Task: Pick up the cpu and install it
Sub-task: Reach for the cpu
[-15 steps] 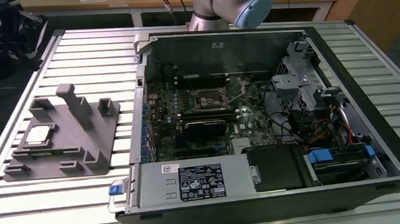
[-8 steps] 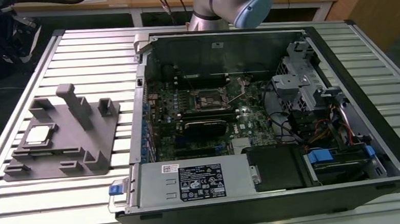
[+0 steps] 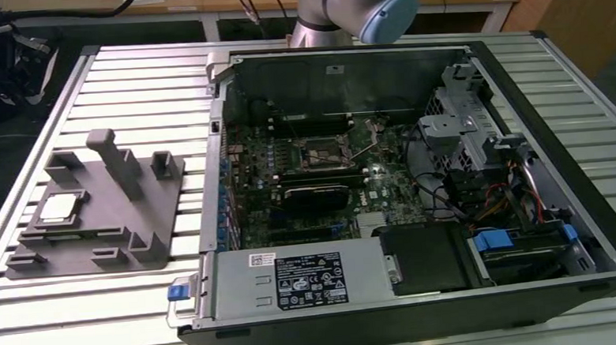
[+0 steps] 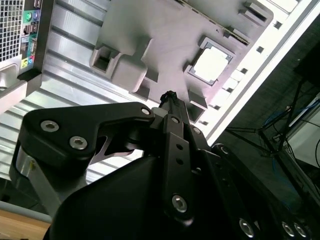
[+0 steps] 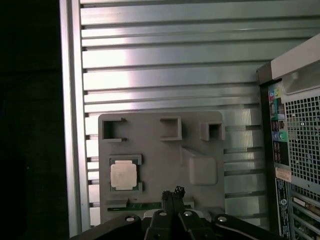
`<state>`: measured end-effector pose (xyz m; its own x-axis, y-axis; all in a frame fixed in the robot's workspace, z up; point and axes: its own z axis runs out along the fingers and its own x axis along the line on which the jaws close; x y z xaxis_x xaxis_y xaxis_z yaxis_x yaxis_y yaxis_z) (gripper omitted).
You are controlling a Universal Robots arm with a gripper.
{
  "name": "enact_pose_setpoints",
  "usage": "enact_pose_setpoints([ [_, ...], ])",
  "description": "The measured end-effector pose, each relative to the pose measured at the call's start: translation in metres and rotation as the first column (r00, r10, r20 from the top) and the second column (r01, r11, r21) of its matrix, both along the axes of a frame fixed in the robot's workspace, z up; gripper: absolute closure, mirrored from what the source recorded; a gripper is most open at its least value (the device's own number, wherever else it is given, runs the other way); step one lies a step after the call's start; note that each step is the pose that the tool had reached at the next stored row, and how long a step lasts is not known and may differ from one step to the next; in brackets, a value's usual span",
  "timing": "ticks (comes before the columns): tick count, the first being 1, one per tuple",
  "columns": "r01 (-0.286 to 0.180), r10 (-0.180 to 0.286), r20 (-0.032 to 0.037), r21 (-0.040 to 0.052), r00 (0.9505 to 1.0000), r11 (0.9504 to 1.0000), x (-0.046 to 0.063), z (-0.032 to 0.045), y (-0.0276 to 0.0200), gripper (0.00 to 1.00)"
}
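The cpu point(image 3: 60, 208) is a flat square chip with a silvery top. It lies in a recess of the grey holder block point(image 3: 131, 221) on the slatted table, at the exterior view's left. Both wrist views look down on the holder from well above, with the cpu point(image 5: 123, 176) point(image 4: 212, 65) seated in its pocket. My gripper point(image 5: 173, 192) point(image 4: 169, 95) hangs high over the holder's edge, off to one side of the chip. Its black fingertips are pressed together and hold nothing. The black-framed socket point(image 3: 321, 152) sits on the motherboard inside the open computer case point(image 3: 563, 206).
The holder point(image 5: 200, 131) carries upright posts point(image 3: 112, 159) that rise beside the chip. The arm's blue-capped joint point(image 3: 384, 10) is beyond the case's far wall. Drive cages and cables point(image 3: 476, 156) crowd the case's right side. The case's port panel point(image 5: 295, 150) stands beside the holder.
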<state>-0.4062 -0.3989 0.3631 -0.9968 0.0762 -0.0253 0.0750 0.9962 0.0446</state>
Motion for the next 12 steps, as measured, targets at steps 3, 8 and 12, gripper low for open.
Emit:
enact_pose_setpoints([
  [3,0.000,0.000,-0.0001,-0.0001,1.0000,1.0000,-0.004,-0.0041,0.0000,0.89],
  [8,0.000,0.000,0.0000,0.0000,1.0000,1.0000,-0.010,-0.0119,0.0000,0.89],
  [12,0.000,0.000,-0.0001,-0.0001,1.0000,1.0000,-0.015,-0.0198,0.0000,0.89],
])
